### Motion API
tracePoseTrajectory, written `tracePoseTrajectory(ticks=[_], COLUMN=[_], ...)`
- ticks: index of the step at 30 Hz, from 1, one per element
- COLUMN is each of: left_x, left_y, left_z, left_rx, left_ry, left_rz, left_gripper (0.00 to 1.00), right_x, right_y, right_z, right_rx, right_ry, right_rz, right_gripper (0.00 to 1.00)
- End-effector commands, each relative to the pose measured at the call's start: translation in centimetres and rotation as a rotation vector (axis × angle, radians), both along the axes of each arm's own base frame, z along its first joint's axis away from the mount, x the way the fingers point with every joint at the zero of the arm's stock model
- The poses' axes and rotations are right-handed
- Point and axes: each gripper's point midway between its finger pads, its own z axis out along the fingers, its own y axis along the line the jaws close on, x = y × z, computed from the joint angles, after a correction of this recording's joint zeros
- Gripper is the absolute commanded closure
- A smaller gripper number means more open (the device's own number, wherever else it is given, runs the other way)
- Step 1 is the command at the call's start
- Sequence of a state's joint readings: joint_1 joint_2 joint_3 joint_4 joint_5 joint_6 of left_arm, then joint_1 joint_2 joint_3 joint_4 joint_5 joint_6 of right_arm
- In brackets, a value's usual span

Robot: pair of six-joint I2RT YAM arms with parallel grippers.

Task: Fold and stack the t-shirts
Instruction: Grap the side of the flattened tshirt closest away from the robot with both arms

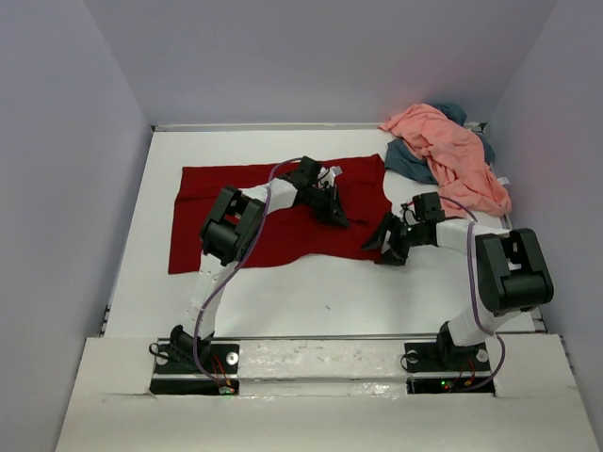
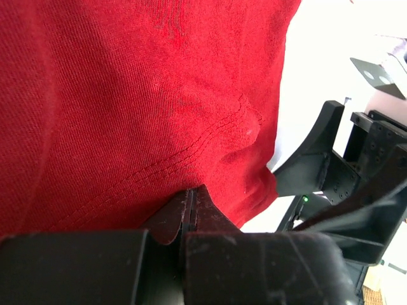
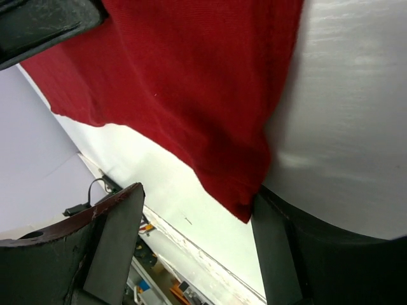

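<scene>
- Three t-shirts are on the worktop (image 1: 320, 292), none folded yet. The dark red t-shirt (image 1: 254, 212) lies spread flat in the middle. The salmon pink t-shirt (image 1: 452, 151) sits crumpled on the slate blue-grey t-shirt (image 1: 407, 162) in the far right corner.
- I judge the step in hand to be taking hold of the red shirt's right side for its first fold.
- My left fingers (image 2: 191, 206) are pressed fully together, tips on the red cloth just inside its right edge, beside a stitched hem. Whether any fabric is pinched between them I cannot tell.
- My right fingers (image 1: 389, 245) stand wide apart and hold nothing. The shirt's near right corner lies between them, close against one finger.
- Next I need to close the right fingers on that corner and make sure of the left grip. Then I would lift both together and carry the edge leftward across the shirt, taut enough that the fold lands square.
</scene>
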State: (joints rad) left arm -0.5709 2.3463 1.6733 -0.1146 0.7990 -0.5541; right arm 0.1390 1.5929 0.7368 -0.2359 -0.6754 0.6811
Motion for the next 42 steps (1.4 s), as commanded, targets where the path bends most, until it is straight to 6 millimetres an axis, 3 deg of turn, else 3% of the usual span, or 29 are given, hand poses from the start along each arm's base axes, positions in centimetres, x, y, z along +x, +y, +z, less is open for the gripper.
tracePoseTrajectory(ticks=[1, 11, 25, 34, 42], left_x=[-0.1, -0.2, 0.1, -0.1, -0.1], left_y=[0.4, 0.5, 0.5, 0.8, 1.1], left_z=[-1.2, -0.2, 0.8, 0.9, 1.0], left_rx=[0.069, 0.068, 0.071, 0.084, 0.091], left_ry=[-0.008, -0.02, -0.038, -0.039, -0.041], left_rz=[0.004, -0.005, -0.013, -0.019, -0.019], left_gripper=[1.0, 1.0, 1.0, 1.0, 1.0], right_x=[1.5, 3.7, 5.2, 7.2, 8.8], right_y=[-0.4, -1.7, -7.4, -4.4, -3.3], right_z=[-0.1, -1.2, -1.9, -1.6, -0.5], right_rx=[-0.061, -0.168, -0.276, -0.059, 0.079], right_ry=[-0.051, -0.084, -0.077, -0.095, -0.122], right_rz=[0.02, -0.004, -0.108, -0.127, -0.179], right_gripper=[0.28, 0.28, 0.27, 0.27, 0.27])
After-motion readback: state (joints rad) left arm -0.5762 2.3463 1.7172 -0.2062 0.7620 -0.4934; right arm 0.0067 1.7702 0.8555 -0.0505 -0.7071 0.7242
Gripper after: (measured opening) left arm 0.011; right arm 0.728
